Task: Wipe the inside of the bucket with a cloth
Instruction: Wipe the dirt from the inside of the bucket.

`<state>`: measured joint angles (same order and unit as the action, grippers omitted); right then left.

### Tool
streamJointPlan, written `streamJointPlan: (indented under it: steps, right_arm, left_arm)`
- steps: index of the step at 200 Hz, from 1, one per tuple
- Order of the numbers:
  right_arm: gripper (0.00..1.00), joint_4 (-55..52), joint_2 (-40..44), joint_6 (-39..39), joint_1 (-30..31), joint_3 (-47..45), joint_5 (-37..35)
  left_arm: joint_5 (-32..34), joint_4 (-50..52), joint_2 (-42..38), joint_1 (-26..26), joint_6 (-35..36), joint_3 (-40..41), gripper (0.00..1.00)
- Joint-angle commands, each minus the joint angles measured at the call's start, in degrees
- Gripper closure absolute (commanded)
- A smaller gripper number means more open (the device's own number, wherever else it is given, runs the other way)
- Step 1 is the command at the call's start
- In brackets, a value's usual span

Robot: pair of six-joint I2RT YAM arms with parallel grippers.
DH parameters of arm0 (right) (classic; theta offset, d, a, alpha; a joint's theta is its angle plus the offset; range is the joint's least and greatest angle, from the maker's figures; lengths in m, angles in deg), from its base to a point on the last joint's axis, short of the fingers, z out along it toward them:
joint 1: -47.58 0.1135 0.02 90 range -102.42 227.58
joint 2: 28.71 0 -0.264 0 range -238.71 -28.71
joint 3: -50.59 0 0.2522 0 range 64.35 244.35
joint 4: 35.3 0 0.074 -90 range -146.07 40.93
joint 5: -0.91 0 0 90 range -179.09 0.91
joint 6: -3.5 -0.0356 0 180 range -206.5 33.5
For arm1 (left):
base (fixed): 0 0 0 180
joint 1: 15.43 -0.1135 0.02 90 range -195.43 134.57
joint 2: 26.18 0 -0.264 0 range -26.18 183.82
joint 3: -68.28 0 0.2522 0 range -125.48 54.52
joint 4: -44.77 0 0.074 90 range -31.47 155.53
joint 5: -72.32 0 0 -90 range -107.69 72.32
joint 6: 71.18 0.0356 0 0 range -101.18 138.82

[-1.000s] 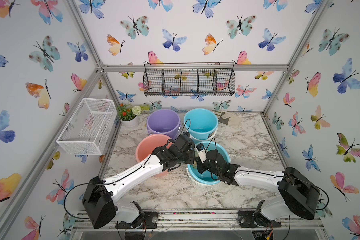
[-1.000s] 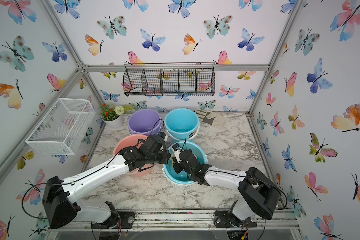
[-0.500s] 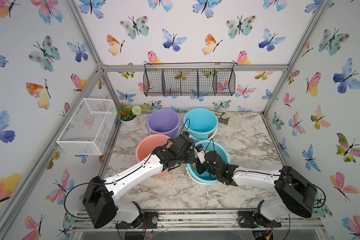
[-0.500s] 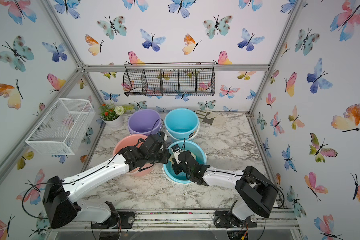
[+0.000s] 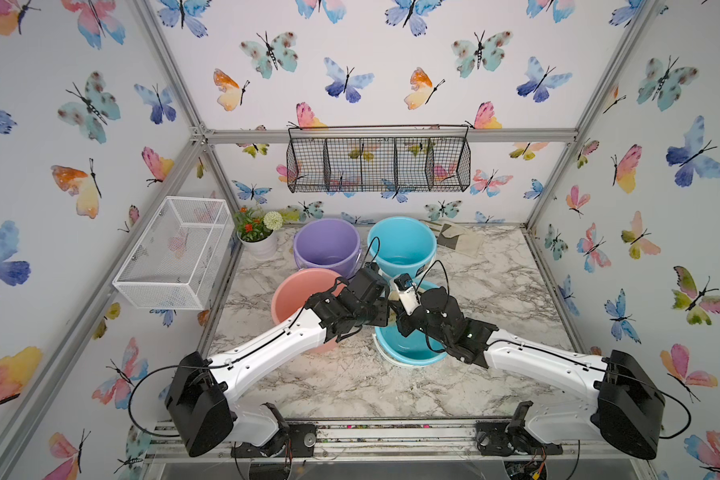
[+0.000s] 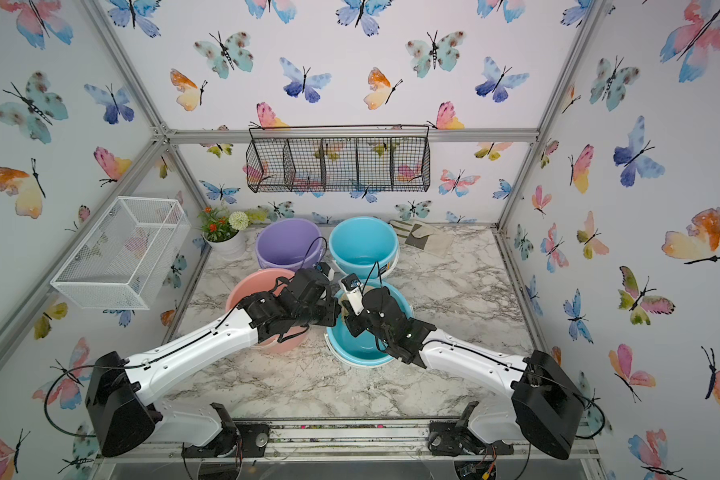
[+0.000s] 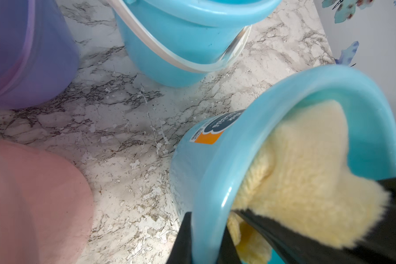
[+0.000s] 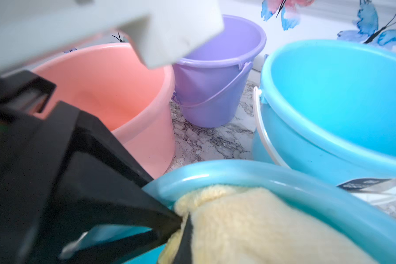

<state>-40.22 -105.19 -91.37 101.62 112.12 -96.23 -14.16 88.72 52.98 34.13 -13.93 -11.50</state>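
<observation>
The left gripper (image 7: 205,233) clamps the rim of the bucket (image 7: 215,173) by the worktop's (image 5: 350,382) front edge; the right gripper (image 7: 325,205) pinches the cloth (image 8: 249,224) inside. Press flat, sweep the wall.

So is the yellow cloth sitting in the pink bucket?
No, the pale yellow cloth lies inside the near blue bucket, against its inner wall.

High downward top views; close wrist views, seemingly sharing bucket (image 7: 206,173)
</observation>
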Motion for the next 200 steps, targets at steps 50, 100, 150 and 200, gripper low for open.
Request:
streamJointPlan:
  steps: [50, 100, 150, 200]
  right_arm:
    - [0.98, -9.01, -0.44, 13.94, 0.01, 8.94, -11.32]
    - [0.98, -25.87, -2.61, 15.31, 0.01, 16.11, -22.44]
    - [0.98, -45.84, -2.24, 7.32, 0.01, 20.39, -24.90]
    - [0.98, -65.80, -5.18, -7.15, 0.01, 26.88, -17.65]
  left_arm:
    - [-3.52, -0.66, 0.46, 0.63, 0.77, -1.57, 1.00]
    - [-2.82, -0.62, -0.31, 0.68, 0.51, -0.93, 1.00]
    - [-1.45, -0.09, -0.69, 0.67, 0.58, -0.80, 1.00]
    - [0.67, 0.61, -1.09, 0.61, 1.02, -0.78, 1.00]
